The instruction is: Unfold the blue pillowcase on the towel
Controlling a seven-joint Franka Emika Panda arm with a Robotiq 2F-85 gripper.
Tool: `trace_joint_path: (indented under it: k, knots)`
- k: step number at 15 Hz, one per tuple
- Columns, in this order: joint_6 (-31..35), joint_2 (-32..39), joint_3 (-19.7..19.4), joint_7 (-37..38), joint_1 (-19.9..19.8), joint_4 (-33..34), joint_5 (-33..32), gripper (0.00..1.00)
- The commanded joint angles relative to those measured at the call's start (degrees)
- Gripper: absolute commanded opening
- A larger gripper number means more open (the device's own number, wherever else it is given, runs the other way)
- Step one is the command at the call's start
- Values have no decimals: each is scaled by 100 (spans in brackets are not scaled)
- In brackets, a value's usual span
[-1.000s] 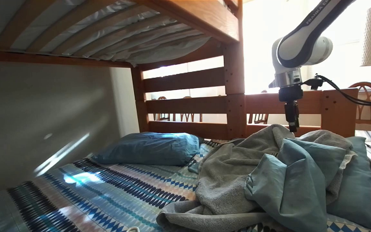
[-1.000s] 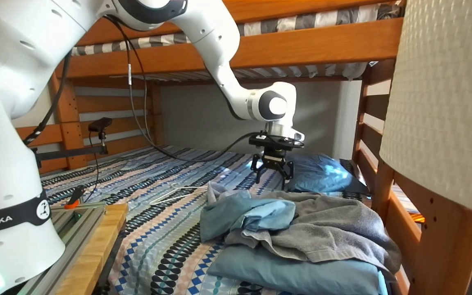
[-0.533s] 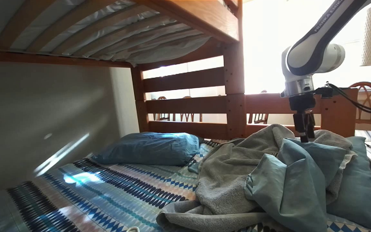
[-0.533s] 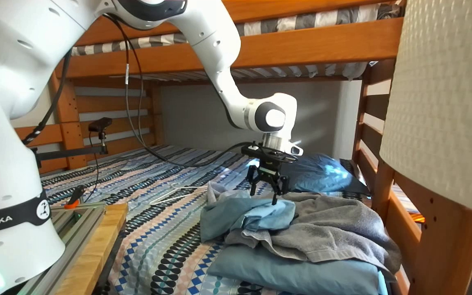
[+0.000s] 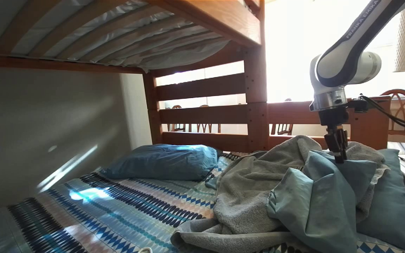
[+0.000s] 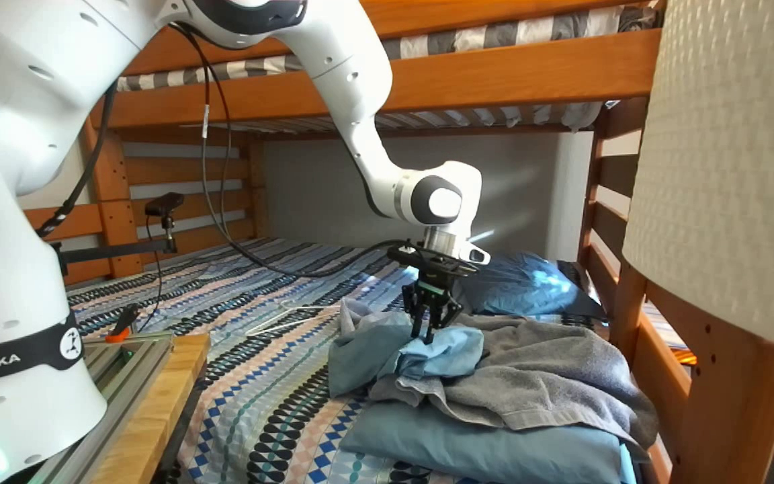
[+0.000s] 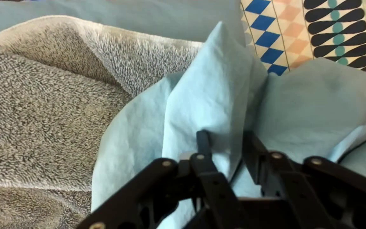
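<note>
A: Start with the gripper (image 7: 225,134).

B: Pointing down, low, right at the blue pillowcase (image 5: 329,203). Its fingers (image 7: 203,143) stand partly apart, with a raised fold of the cloth between them.

A: Pinched?

B: The gap shows in the wrist view, cloth in the middle of it. The finger on the left of that view touches the fold. Whether the one on the right presses on it too, I can't make out.

A: And the pillowcase as a whole?

B: Bunched and creased, directly under the gripper. One peak juts past the fingers in the wrist view; another loose lump lies just to their right there.

A: Around that?

B: A grey towel (image 7: 43,127), rumpled, left of the fingers in the wrist view and partly beneath the pillowcase. Lower than the gripper in an exterior view, a light blue pillow (image 6: 488,444), the towel's edge lying over it. Patterned sheet (image 7: 313,31) beyond the fingers in the wrist view.

A: Farther off?

B: A darker blue pillow (image 5: 167,163), well apart from the gripper, to its left in an exterior view. Behind the gripper there, a wooden rail (image 5: 294,112).
</note>
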Motion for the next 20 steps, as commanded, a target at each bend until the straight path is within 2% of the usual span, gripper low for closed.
trace_joint_path:
  k: [1,2,7,14,18,20]
  knots:
    - [143,-127,-8,66,-9,-214,159,4]
    - [143,-125,-8,70,-9,-213,159,0]
    - [327,-493,-107,383,55,-466,85,1]
    - [1336,-2483,-419,1712,244,-1612,-46,0]
    - [1430,-3839,-600,2909,398,-2316,-385,0]
    - [1394,-4398,-588,3612,356,-2637,-693,0]
